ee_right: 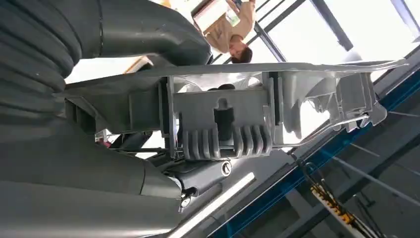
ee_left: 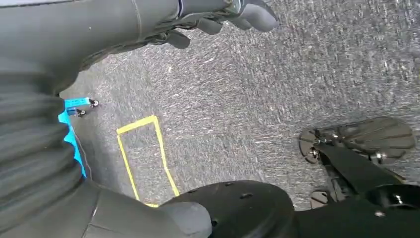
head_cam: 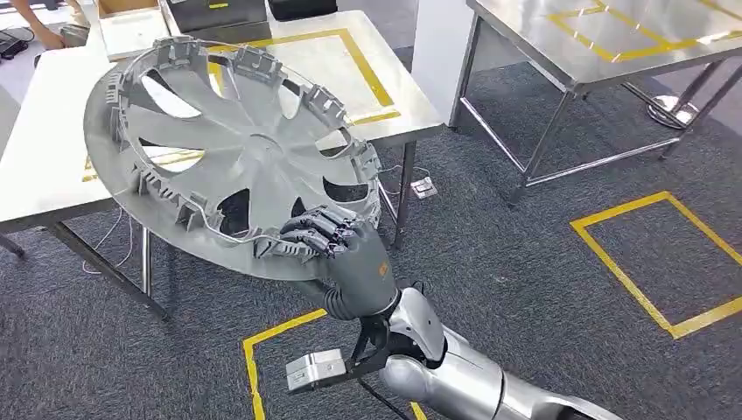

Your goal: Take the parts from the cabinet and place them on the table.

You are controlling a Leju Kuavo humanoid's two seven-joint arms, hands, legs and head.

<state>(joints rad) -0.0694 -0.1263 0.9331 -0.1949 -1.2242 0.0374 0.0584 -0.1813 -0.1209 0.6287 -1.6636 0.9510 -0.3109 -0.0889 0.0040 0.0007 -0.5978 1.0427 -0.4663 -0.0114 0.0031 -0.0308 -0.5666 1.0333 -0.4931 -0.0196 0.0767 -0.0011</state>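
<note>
The grey wheel cover (head_cam: 229,149) is held up, tilted, over the near edge of the steel desk (head_cam: 39,175), gripped at only one spot on its rim. The right robot hand (head_cam: 337,241) pinches that rim, fingers (head_cam: 315,229) curled over the clip ring and thumb underneath (the right wrist view shows the rim wedged between them). With so wide a disc hanging off one small pinch, I judge it could swing or slip out as the arm lowers it, or its far edge could knock the boxes (head_cam: 219,16) at the back of the desk. The left robot hand (ee_left: 218,15) hangs over the carpet with fingers curled in, holding nothing.
</note>
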